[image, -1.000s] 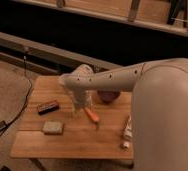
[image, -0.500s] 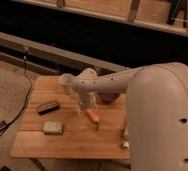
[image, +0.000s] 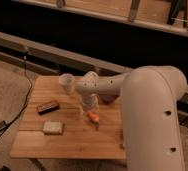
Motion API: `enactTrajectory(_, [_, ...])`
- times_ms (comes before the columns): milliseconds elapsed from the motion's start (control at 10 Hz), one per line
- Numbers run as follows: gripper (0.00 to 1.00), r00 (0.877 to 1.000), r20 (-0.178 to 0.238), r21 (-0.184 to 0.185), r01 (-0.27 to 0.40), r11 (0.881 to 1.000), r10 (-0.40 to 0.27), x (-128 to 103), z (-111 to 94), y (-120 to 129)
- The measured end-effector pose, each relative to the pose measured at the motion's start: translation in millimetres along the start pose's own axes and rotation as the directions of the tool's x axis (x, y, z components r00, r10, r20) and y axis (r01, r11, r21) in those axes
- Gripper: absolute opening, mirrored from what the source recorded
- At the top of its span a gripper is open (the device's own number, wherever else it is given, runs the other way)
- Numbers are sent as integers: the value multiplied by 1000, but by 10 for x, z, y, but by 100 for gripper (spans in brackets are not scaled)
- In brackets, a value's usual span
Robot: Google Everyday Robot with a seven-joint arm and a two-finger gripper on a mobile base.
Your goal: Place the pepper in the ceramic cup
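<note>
end effector (image: 88,109): low over worktop (image: 67,141); grip state can't tell
pepper (image: 93,118): just below it
ceramic cup (image: 67,81): apart

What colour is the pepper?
The pepper is orange; the camera view shows it, right by the hand.

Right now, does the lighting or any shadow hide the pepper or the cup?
Camera view: warm, dim light, black backdrop; the pepper shows orange on the table, the ceramic cup pale at the far edge; the gripper, above the pepper, hides neither.
</note>
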Motion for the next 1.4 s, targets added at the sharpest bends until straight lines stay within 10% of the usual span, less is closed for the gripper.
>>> enactTrajectory(300, [58,1000,0,-1,-19,1000,19,-11,54,-86])
enactTrajectory(800, [4,999,-11,-20,-45,999,45,13,79,-106])
enactTrajectory(1400, [0,997,33,8,-66,998,66,-152,-402,-167])
